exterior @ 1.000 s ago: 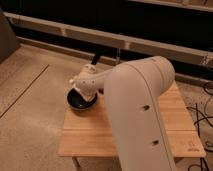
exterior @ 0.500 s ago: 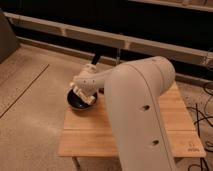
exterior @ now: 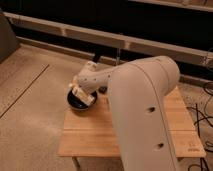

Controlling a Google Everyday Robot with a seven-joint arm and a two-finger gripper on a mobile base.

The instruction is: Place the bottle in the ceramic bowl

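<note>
My gripper point(exterior: 80, 93) hangs over the ceramic bowl point(exterior: 76, 105), a wide dark glossy bowl at the back left corner of the wooden table point(exterior: 100, 135). The gripper's cream-toned tip point(exterior: 81, 95) shows just above the bowl's inside. The gripper is part open. My thick white arm point(exterior: 145, 95) reaches in from the lower right and hides the middle of the table.
The table stands on a speckled floor point(exterior: 30, 110). Behind it runs a dark wall with a pale rail point(exterior: 60, 30). Black cables point(exterior: 202, 120) lie on the floor to the right of the table.
The gripper has risen slightly over the bowl, still part open. The bowl has not moved.
</note>
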